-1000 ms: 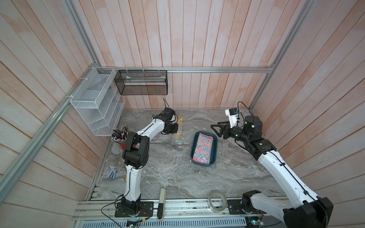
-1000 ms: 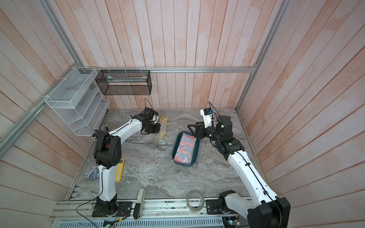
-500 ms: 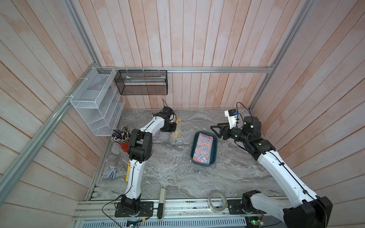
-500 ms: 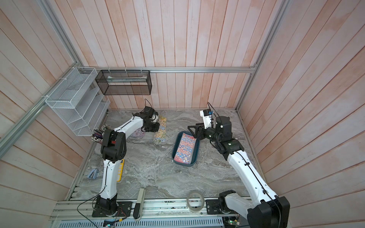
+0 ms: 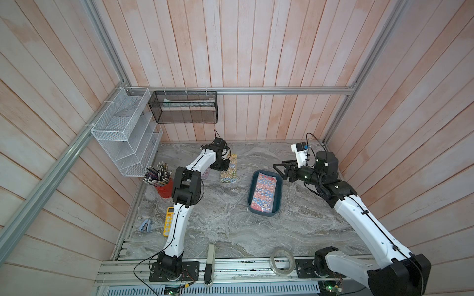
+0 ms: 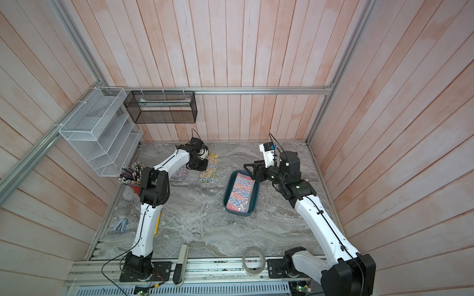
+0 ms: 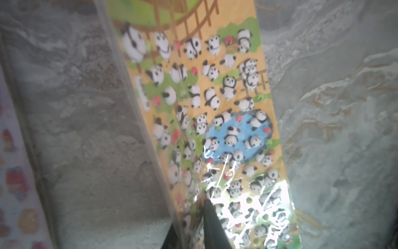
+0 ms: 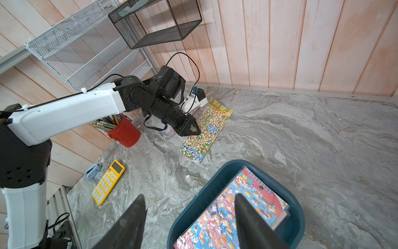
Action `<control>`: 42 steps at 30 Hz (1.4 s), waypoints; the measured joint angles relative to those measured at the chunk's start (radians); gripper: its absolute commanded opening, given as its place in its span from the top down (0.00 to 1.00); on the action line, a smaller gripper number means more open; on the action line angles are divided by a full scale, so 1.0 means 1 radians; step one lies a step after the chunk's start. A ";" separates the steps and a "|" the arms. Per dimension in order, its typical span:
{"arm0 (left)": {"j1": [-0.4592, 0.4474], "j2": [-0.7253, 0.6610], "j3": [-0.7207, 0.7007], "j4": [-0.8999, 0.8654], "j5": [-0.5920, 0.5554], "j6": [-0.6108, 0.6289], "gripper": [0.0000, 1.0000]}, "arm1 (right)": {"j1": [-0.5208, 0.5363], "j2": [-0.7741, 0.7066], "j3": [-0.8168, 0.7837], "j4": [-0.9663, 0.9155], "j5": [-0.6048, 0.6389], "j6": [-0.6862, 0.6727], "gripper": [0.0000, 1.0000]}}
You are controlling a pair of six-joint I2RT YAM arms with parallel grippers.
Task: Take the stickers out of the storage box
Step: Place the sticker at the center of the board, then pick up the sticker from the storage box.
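no legible text, no readable labels

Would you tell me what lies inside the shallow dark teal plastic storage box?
A pink-and-blue cartoon sticker sheet in a clear sleeve lies on top; edges of more sheets peek out beneath. Their number and designs are covered.

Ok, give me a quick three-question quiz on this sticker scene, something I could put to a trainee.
1. True or false: the panda sticker sheet lies outside the storage box.
2. Which gripper is open near the storage box? A left, B right, C neither.
3. Fill in: the pencils stand in a ___ cup.
Key: 1 true. 2 B, the right gripper. 3 red.
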 measured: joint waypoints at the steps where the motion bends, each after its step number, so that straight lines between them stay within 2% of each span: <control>1: 0.000 0.002 0.004 -0.001 -0.005 0.004 0.75 | 0.000 0.000 -0.001 0.000 0.000 0.000 0.35; 8: -0.002 0.003 0.006 0.000 -0.062 0.010 0.68 | 0.000 0.000 -0.007 0.000 0.007 0.000 0.35; 13: -0.002 -0.004 0.000 0.000 -0.103 -0.006 0.57 | 0.000 0.000 -0.012 0.002 0.008 0.003 0.35; 16: -0.002 -0.029 -0.037 0.001 -0.120 -0.025 0.54 | 0.000 0.000 -0.019 0.005 0.010 0.004 0.35; 23: -0.008 -0.158 -0.138 0.049 -0.159 -0.082 0.54 | 0.000 0.000 -0.022 0.009 0.014 0.007 0.35; 27: -0.039 -0.272 -0.221 0.113 -0.159 -0.111 0.63 | 0.000 0.000 -0.029 0.013 0.022 0.007 0.35; 29: -0.061 -0.296 -0.228 0.140 -0.143 -0.126 0.72 | 0.000 0.000 -0.034 0.016 0.022 0.010 0.43; 30: -0.069 -0.299 -0.228 0.153 -0.134 -0.133 0.74 | 0.000 0.000 -0.036 0.015 0.022 0.014 0.51; 32: -0.087 -0.297 -0.230 0.173 -0.107 -0.150 0.74 | 0.000 0.000 -0.037 0.016 0.021 0.013 0.81; 34: -0.098 -0.294 -0.243 0.185 -0.081 -0.165 0.72 | 0.000 0.000 -0.037 0.015 0.023 0.014 0.94; 38: -0.108 -0.293 -0.298 0.221 -0.027 -0.201 0.66 | 0.000 0.022 -0.036 0.000 0.053 0.014 1.00; 42: -0.123 -0.311 -0.383 0.273 0.026 -0.246 0.63 | 0.005 0.104 -0.036 -0.049 0.100 0.014 0.99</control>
